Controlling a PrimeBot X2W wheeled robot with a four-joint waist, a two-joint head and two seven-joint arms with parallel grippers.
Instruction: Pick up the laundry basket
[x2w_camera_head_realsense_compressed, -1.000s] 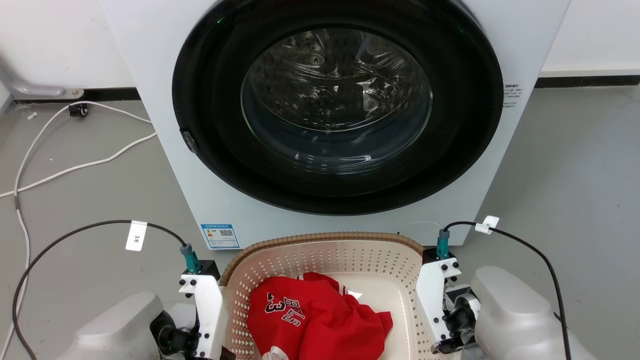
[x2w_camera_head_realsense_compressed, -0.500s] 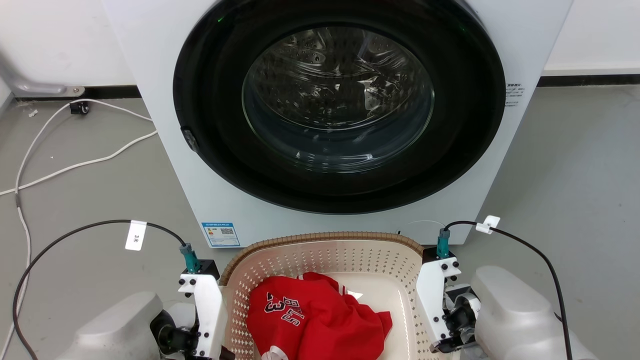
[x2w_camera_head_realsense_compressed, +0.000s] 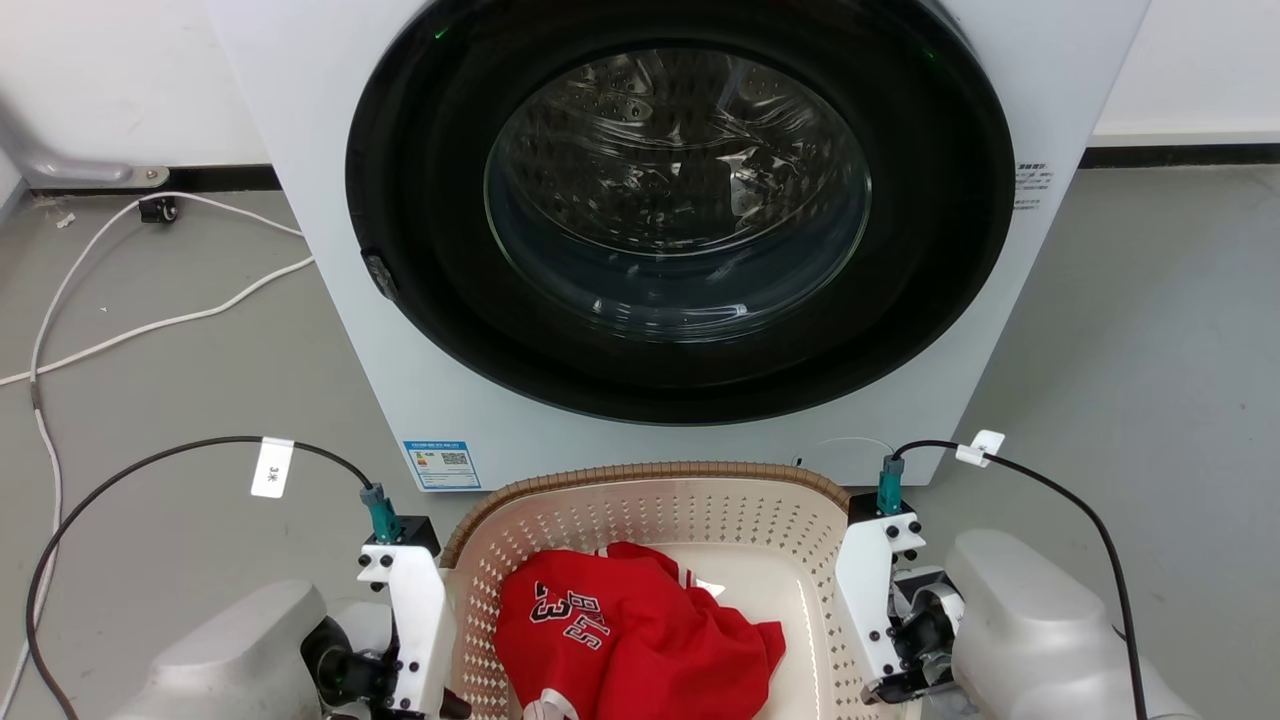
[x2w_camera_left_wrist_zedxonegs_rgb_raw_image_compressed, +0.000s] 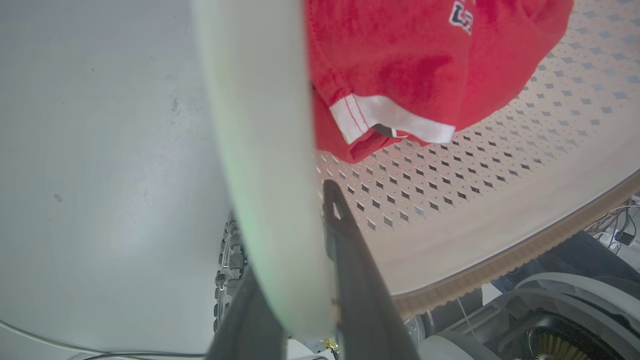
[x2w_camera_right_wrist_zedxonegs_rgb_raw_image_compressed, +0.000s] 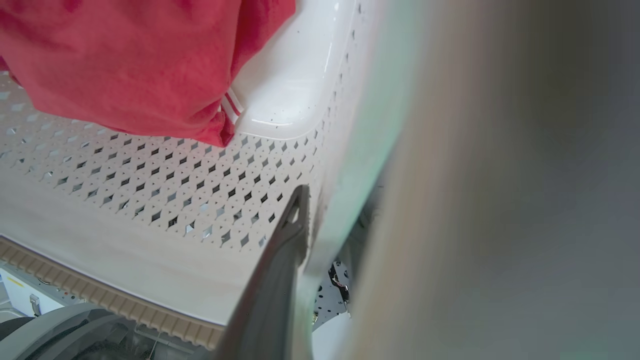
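**Item 1 – the laundry basket** (x2w_camera_head_realsense_compressed: 650, 473): cream perforated plastic w/ brown woven-look rim.
- Loc.: near centre of head view, directly in front of the washer (x2w_camera_head_realsense_compressed: 320, 330). Far rim lies just short of the washer's base.
- Resting on the floor (x2w_camera_head_realsense_compressed: 1150, 350) or hanging clear of it: cannot tell.
- Sits btwn the two hands, one at each side wall.
- Contents: red jersey (x2w_camera_head_realsense_compressed: 640, 640), white trim, dark numerals edged white. It is bunched on the basket bottom, toward the near left.

**Item 2 – left hand** (x2w_camera_left_wrist_zedxonegs_rgb_raw_image_compressed: 295, 235): at the basket's L side wall.
- Fingers straddle the wall. One is inside the basket, flat against the perforated inner face.
- The other is outside, w/ its lower part visible and its tip hidden behind the wall.
- Both touch the wall w/ no gap seen, so the hand is clamped on the laundry basket.

**Item 3 – right hand** (x2w_camera_right_wrist_zedxonegs_rgb_raw_image_compressed: 320, 225): at the basket's R side wall.
- One finger is inside, tip against the inner face near a rounded corner.
- The other finger is hidden behind the blurred, v. close wall. Clamped or apart: cannot tell.

**Item 4 – washer**: white front-loader w/ round dark glass door (x2w_camera_head_realsense_compressed: 680, 200); steel drum seen through it.

**Item 5 – cables**:
- White cable (x2w_camera_head_realsense_compressed: 150, 325) on the floor, far left.
- Black cable (x2w_camera_head_realsense_compressed: 130, 465) looping to the L wrist.
- Second black cable (x2w_camera_head_realsense_compressed: 1050, 490) running to the R wrist.
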